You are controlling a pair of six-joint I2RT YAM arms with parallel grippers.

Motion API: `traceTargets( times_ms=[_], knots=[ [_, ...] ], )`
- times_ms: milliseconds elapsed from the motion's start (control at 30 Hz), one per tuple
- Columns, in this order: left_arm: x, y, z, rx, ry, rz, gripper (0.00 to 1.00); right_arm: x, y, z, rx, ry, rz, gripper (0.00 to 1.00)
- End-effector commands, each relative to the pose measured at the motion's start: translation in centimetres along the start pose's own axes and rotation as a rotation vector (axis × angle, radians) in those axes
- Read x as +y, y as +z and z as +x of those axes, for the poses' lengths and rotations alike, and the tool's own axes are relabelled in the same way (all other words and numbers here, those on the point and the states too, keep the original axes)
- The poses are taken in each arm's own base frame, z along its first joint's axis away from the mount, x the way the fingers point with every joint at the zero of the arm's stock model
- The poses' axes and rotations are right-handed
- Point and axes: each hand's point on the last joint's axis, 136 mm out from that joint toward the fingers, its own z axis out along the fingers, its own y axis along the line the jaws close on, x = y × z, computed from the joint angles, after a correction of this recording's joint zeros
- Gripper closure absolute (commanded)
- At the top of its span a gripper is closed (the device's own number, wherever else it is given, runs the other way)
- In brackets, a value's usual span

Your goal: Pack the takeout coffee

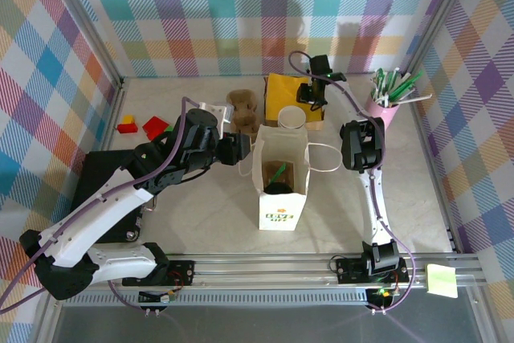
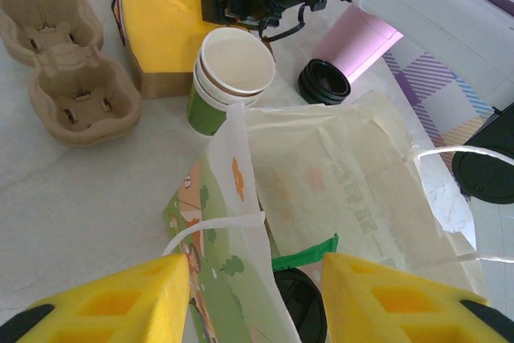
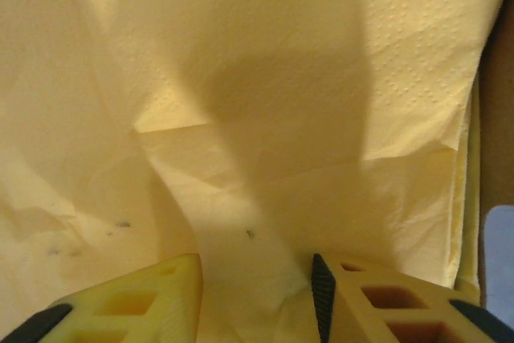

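Observation:
A stack of empty paper cups with white rims and green lower parts stands behind the white paper bag [image 1: 279,178]. My left gripper [image 2: 255,295] is open at the bag's left rim [image 1: 241,150], its yellow fingers astride the bag's left wall [image 2: 241,222]. Inside the bag lie a black lid [image 2: 301,311] and a green strip [image 2: 309,251]. My right gripper [image 3: 257,295] is down on the yellow napkins [image 3: 265,78] right behind the cups [image 1: 312,92]. Its jaws stand apart, with a raised fold of napkin between them.
A brown pulp cup tray [image 1: 243,110] lies left of the cup. A black lid [image 2: 324,82] rests on the table beside the pink holder [image 1: 385,110] of pens. Red and yellow blocks [image 1: 144,126] sit at the far left, and the bag's handles [image 1: 321,158] stick out to the left and right.

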Motion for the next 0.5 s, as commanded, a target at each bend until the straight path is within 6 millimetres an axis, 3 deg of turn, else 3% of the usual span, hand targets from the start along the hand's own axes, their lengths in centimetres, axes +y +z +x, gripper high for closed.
traceTargets(
  times_ms=[0,267,400,467],
  knots=[
    [0.3,-1.7,-1.2,-0.04,0.014,-0.011,0.53,0.3,0.1,-0.3,0.0,0.004,-0.023,0.66],
    [0.4,-2.2,-1.4,-0.052,0.022,-0.014,0.53,1.4,-3.2,-3.1,-0.085,-0.008,-0.047,0.89],
    [0.4,-2.1,-1.3,-0.048,0.023,-0.015,0.53,1.6,-4.1,-3.6,-0.1,-0.012,-0.049,0.91],
    [0.5,-2.2,-1.3,-0.048,0.024,-0.016,0.53,1.6,-4.1,-3.6,-0.099,-0.012,-0.049,0.86]
  ],
)
